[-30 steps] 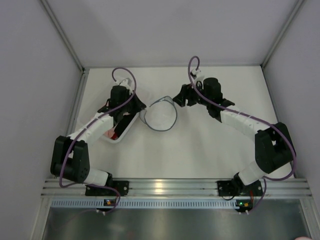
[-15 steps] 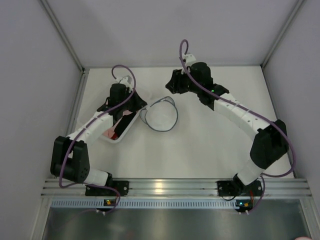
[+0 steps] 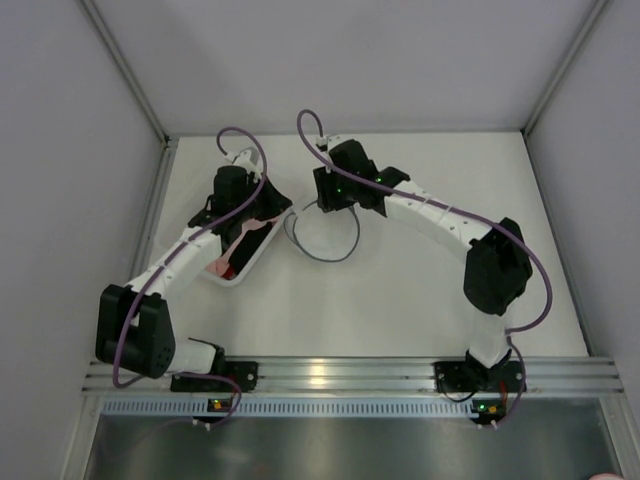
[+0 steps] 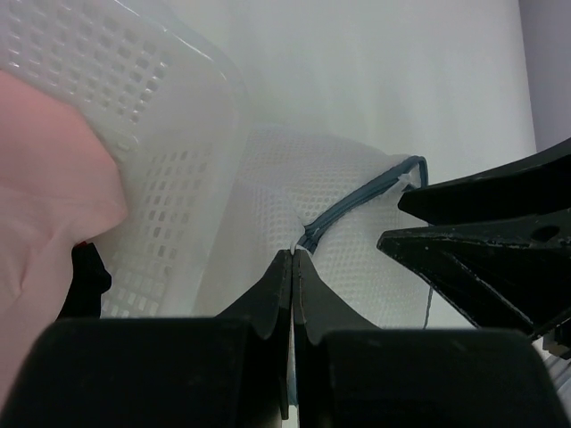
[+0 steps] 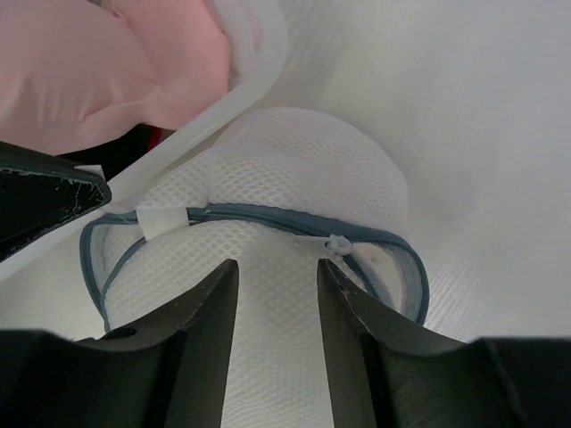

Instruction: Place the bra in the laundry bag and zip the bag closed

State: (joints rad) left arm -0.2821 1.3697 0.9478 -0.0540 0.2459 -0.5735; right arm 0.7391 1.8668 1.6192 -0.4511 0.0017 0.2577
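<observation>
The bag [image 3: 322,232] lies on the bench [image 3: 400,300] just right of the bin [image 4: 178,134], pressed against its corner. Its white mesh bulges in a dome. The blue-grey rim [image 5: 259,216] runs across the top, with a small white zip pull [image 5: 337,242] and a white tab [image 5: 161,220] on it. The bra cannot be picked out through the mesh.

The left hand [image 4: 293,257] reaches over the bin with its fingers clenched together. Their tips sit right at the bag's rim and pinch its edge.

The right hand [image 5: 277,267] hangs over the far side of the bag, released. Its fingers are spread apart above the mesh, and the zip pull is just ahead of one fingertip. The two hands are near each other.

A pink cloth [image 4: 45,178] lies in the bin.
</observation>
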